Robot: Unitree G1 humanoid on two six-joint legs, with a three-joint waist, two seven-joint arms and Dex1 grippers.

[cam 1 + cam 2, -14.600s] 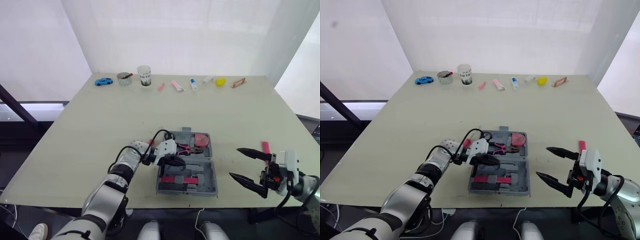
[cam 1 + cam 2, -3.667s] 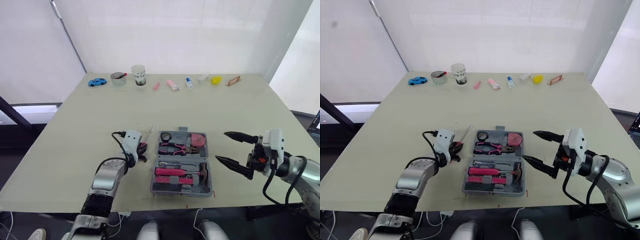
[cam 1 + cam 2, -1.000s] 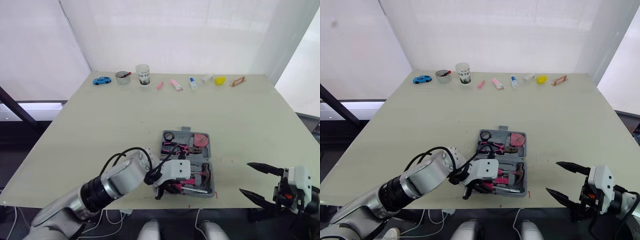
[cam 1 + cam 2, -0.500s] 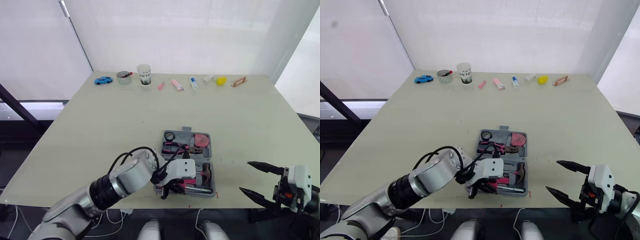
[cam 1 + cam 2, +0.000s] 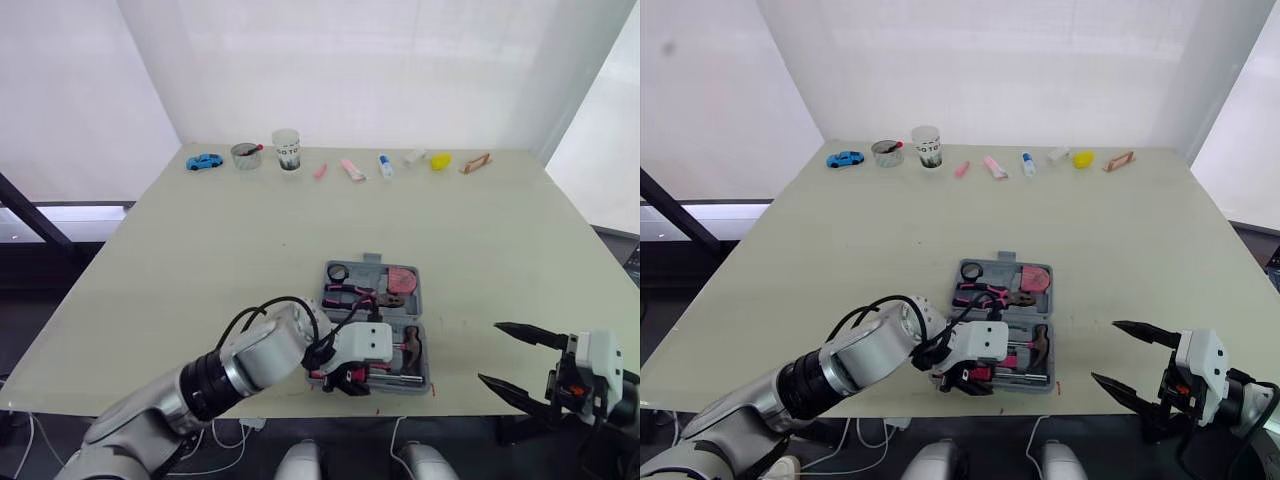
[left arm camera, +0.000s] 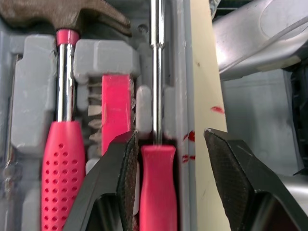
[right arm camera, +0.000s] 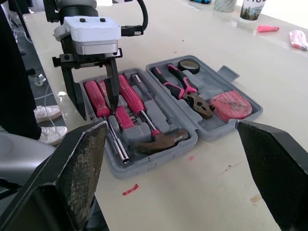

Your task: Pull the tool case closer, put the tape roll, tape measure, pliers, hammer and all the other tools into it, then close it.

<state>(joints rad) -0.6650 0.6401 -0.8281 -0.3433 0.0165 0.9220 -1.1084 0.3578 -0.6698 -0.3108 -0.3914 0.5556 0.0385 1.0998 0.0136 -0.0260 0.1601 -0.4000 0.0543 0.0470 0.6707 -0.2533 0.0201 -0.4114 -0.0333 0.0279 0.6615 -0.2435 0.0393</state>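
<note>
On the worktop [image 5: 200, 250] the tool case [image 7: 227, 73] sat open near the front edge, with the left gripper [image 6: 171, 139] fingers spread around its red screwdriver handle [image 6: 157, 187], which lay right beside one finger, plain in the wrist view but covered by the gripper from the head.

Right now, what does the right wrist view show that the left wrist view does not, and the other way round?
Extra in the right wrist view: the pliers, the pink tape measure and the tape roll, in one half of the open tool case. Extra in the left wrist view: the row of silver bits, seen close. Shared: the hammer, and the open left gripper astride a pink screwdriver lying in the case.
</note>
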